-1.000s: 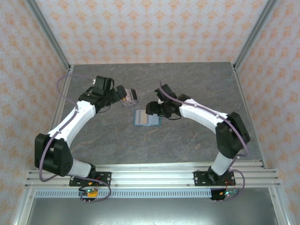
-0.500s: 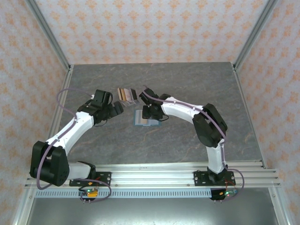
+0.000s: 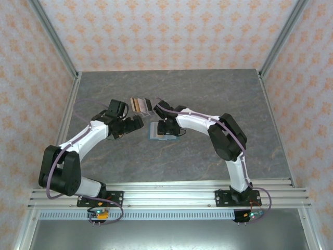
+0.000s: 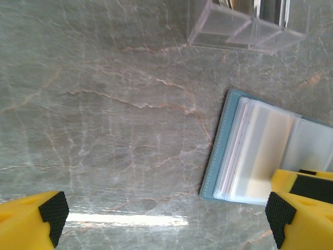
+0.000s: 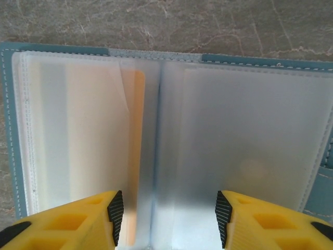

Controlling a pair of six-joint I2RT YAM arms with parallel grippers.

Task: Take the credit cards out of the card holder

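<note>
The teal card holder point(image 3: 162, 132) lies open and flat on the table, between the two grippers. Its clear sleeves face up in the right wrist view, and a pale orange credit card point(image 5: 99, 130) shows inside the left sleeve. My right gripper point(image 5: 169, 219) is open just over the sleeves, its fingertips astride the centre crease with nothing between them. My left gripper point(image 4: 164, 219) stands wide open above bare table, left of the card holder point(image 4: 250, 156). Brown, pale and dark credit cards point(image 3: 141, 105) stand in a clear rack behind the holder.
The clear plastic rack point(image 4: 244, 28) stands just beyond the card holder, close to both grippers. Grey marbled table point(image 3: 208, 94) stretches to the right and front. Metal frame posts and patterned walls close it in.
My left gripper pulled back from the card rack and swung down beside the card holder's left edge. My right arm folded in, lowering its gripper over the holder, where it stays.
</note>
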